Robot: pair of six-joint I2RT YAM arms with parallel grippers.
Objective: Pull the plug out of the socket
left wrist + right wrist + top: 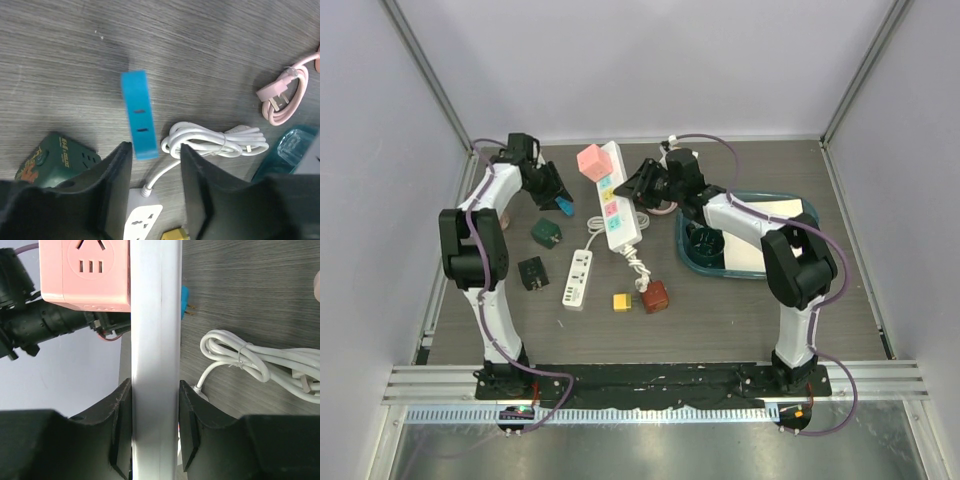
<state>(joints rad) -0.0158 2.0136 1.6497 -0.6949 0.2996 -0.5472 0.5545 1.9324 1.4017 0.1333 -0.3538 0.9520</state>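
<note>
From where I stand the job looks mostly done: the blue plug (137, 112) is up off the grey tabletop (740, 320), just left of the white power strip (615, 205) and clear of it, with no part of it in any socket. The left gripper (156, 150) has the plug's near end between the tips of its 2 fingers (117, 170). There is 1 finger on each side, so I judge the plug held rather than free. The right gripper (155, 390) is closed on the white power strip, its fingers (120, 425) pressed against the 2 long sides of the bar, pinning it in place. At the far end of the strip a pink cube adapter (590, 160) sits plugged in. The task sentence does not tell me whether that one must also come off, so I count it as possibly left. A coiled white cable (215, 141) lies beside the strip, plugged into nothing that I can see. What remains, to my eye, is little: the left arm setting down the blue plug and the right gripper freeing the strip. A dark green adapter (546, 232) sits near the blue plug and plays no part
</note>
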